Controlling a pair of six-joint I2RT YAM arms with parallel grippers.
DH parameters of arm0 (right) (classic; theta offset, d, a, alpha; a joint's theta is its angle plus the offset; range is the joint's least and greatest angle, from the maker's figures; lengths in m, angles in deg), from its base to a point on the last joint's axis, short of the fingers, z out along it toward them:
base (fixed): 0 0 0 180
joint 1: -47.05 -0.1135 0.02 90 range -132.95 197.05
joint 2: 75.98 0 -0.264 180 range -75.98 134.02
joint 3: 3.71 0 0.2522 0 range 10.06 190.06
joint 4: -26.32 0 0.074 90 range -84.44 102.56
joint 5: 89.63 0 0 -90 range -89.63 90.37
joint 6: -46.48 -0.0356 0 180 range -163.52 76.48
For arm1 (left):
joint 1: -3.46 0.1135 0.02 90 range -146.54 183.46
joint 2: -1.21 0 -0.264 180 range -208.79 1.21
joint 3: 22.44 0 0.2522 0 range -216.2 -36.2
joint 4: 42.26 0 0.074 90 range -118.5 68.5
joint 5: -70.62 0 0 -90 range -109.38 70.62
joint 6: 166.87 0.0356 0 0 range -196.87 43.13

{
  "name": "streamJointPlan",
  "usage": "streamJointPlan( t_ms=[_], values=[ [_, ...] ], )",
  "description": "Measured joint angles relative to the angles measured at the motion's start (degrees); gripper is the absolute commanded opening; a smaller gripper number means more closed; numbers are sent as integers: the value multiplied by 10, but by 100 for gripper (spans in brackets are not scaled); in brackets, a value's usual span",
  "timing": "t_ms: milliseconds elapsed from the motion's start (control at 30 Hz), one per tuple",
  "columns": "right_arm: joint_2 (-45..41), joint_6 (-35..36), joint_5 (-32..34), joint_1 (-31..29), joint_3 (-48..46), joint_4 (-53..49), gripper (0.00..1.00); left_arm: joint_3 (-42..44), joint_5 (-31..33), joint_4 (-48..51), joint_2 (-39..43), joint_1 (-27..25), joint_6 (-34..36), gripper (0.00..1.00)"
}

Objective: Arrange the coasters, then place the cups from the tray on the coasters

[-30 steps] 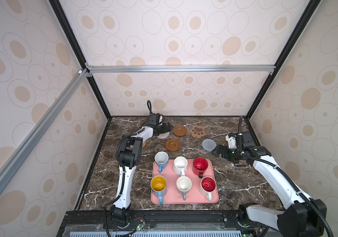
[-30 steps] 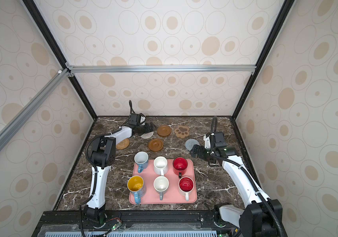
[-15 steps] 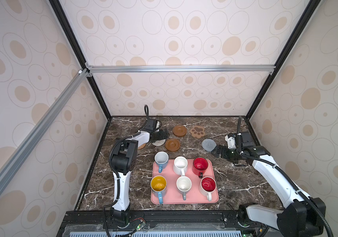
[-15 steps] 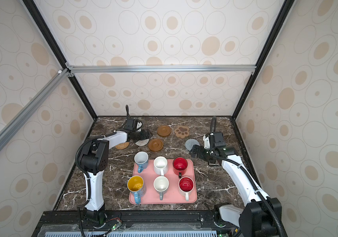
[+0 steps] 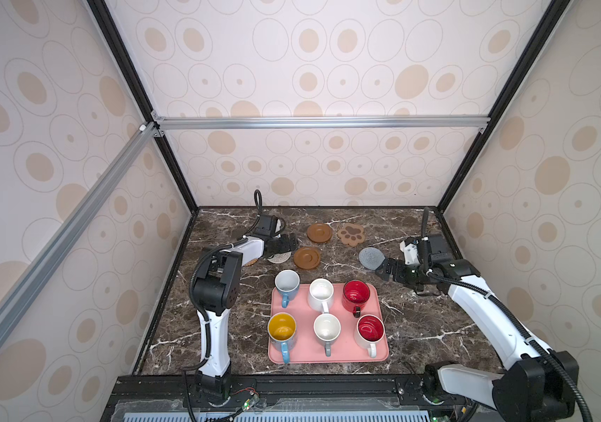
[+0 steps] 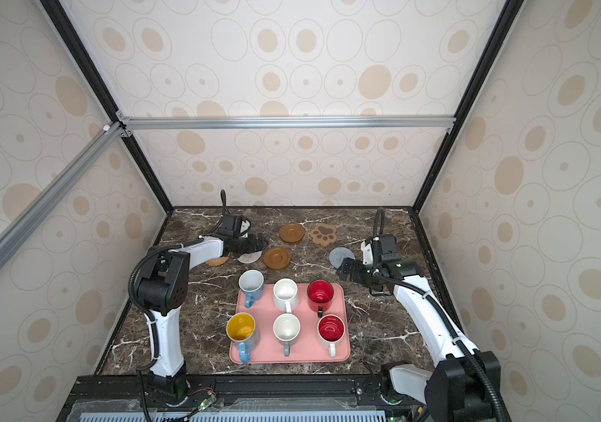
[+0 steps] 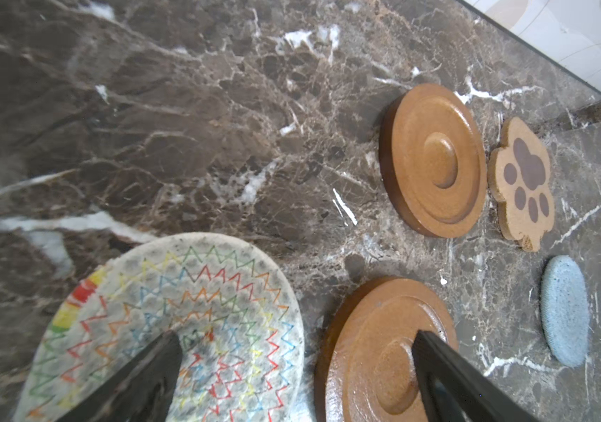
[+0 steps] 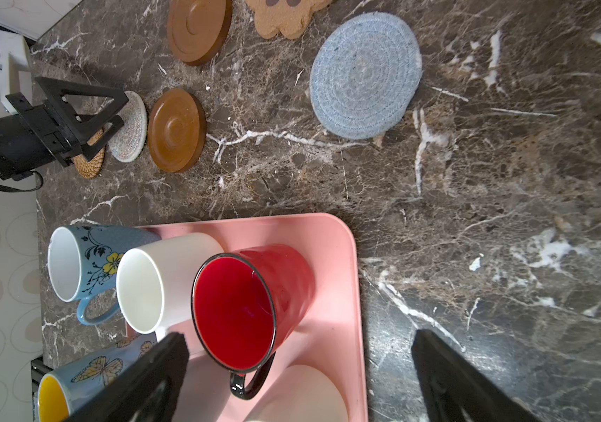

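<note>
Your left gripper [image 7: 297,339] hangs wide open and empty, one finger over the cream coaster [image 7: 189,292] and the other over the nearer brown disc [image 7: 375,347]. Closing here could drag both mats or ride the cream one onto the tan rattan coaster [image 8: 89,160] beside it; whether those two already overlap, I can't tell. Your right gripper [image 8: 299,343], also spread and empty, hovers by the red mug [image 8: 248,303] on the pink tray [image 8: 332,237], where a low sweep could tip it.

No legible text or labels
</note>
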Motion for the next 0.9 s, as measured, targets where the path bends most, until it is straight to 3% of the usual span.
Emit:
streamJointPlan(
  t_ms=[900],
  values=[
    [0, -3, 5, -1, 0, -6, 100, 12, 5, 21, 16, 5, 3, 100]
  ],
)
